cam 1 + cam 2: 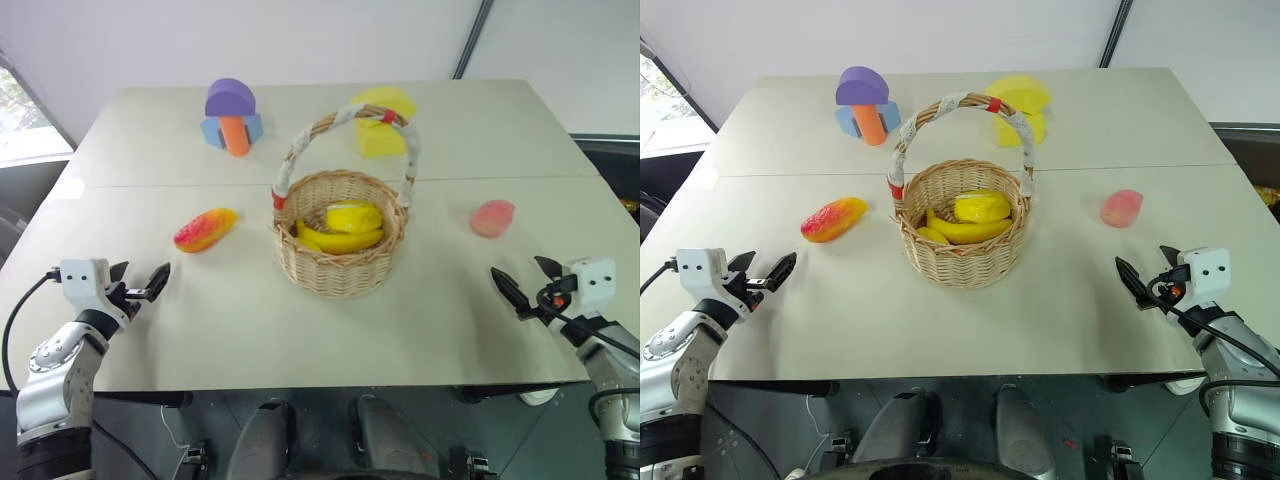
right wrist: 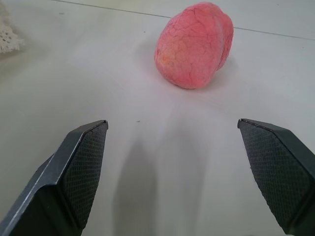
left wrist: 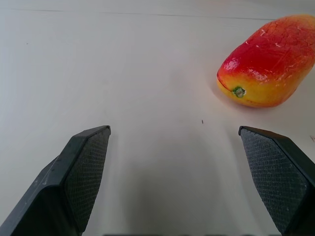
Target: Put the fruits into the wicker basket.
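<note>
On the pale table (image 1: 330, 340) in front of you, the wicker basket (image 1: 340, 240) stands at the centre, its taped handle arching over it, with the yellow bananas (image 1: 342, 228) already lying inside. The mango (image 1: 205, 229) lies on the bare tabletop to the basket's left, apart from it, and the peach (image 1: 493, 217) lies to its right, also clear of the basket. Your left gripper (image 1: 140, 283) hovers near the table's front left edge, jaws spread wide and empty, the mango just ahead of it. Your right gripper (image 1: 525, 285) mirrors it at the front right, fingers likewise parted and holding nothing, the peach lying ahead of it. Behind the basket, purple, blue and orange foam blocks (image 1: 231, 118) stand at the far left, yellow foam blocks (image 1: 382, 120) beyond the handle.
</note>
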`<state>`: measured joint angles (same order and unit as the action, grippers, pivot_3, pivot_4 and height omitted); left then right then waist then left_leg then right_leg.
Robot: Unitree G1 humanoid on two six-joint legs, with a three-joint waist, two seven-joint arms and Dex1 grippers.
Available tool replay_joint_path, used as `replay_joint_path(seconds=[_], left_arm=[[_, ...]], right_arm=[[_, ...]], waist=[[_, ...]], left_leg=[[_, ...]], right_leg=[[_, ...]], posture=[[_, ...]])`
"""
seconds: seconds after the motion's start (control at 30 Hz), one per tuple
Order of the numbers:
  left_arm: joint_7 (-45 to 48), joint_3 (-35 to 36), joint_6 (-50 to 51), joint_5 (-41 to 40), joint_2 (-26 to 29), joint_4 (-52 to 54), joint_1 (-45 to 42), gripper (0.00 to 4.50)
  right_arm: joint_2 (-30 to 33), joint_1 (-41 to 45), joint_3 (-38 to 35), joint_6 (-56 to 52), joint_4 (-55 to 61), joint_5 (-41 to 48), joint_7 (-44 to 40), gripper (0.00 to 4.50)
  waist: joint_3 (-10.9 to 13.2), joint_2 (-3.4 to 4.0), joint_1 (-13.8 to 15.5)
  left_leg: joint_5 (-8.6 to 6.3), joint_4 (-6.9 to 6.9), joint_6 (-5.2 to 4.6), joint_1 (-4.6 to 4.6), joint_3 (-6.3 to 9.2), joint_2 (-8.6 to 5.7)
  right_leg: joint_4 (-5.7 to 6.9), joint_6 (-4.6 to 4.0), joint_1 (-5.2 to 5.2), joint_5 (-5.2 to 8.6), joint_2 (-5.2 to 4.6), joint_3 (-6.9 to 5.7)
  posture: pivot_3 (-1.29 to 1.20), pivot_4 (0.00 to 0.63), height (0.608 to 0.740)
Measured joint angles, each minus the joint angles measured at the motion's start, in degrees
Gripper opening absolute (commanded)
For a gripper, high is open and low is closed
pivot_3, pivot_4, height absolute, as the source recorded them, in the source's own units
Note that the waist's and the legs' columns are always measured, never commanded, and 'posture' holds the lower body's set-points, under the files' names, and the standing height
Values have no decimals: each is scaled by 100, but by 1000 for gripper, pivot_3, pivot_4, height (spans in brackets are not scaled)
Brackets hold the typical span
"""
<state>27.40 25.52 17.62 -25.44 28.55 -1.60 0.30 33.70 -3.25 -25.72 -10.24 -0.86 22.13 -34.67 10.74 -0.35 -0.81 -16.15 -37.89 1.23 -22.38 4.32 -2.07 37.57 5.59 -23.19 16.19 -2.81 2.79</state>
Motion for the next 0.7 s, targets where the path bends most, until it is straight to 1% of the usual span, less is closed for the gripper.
replay_joint_path(seconds=[0.23, 0.37, 0.43, 0.57, 0.7], left_arm=[[-8, -8, -50, -14, -39, 19, -19, 4500], [-12, -112, -16, -5, -37, 18, -192, 4500], [2, -192, 57, -12, -12, 21, -365, 4500], [133, -240, 241, -109, 108, 129, -681, 4500], [367, -515, 599, -99, 462, 133, -1156, 4500]], right_arm=[[1, 193, 22, 74, -63, -2, -39, 4408], [8, 246, 79, 35, 3, 0, -50, 4408], [20, 310, 127, -68, 200, 19, -59, 4408], [271, 424, 228, -402, 897, 194, -185, 4408], [727, 567, 234, -975, 1833, 611, -357, 4408]], waist=[[0, 0, 10], [0, 0, 11], [0, 0, -2], [0, 0, -2], [-1, -1, 14]], left_leg=[[0, 0, 0, 0, 0, 0], [0, 0, 0, 0, 0, -1], [0, 0, 0, 0, 0, -1], [0, 0, 0, 0, 0, 1], [0, -1, 0, -2, 1, -1]], right_leg=[[0, 0, 0, 0, 0, 0], [0, 0, 1, 0, 0, -1], [1, 0, 0, 0, 1, -1], [2, 0, -1, 0, 3, -1], [1, 0, 0, 0, 2, -2]], posture=[[0, 150, 740], [0, 150, 740], [0, 150, 740], [0, 150, 740], [0, 150, 740]])
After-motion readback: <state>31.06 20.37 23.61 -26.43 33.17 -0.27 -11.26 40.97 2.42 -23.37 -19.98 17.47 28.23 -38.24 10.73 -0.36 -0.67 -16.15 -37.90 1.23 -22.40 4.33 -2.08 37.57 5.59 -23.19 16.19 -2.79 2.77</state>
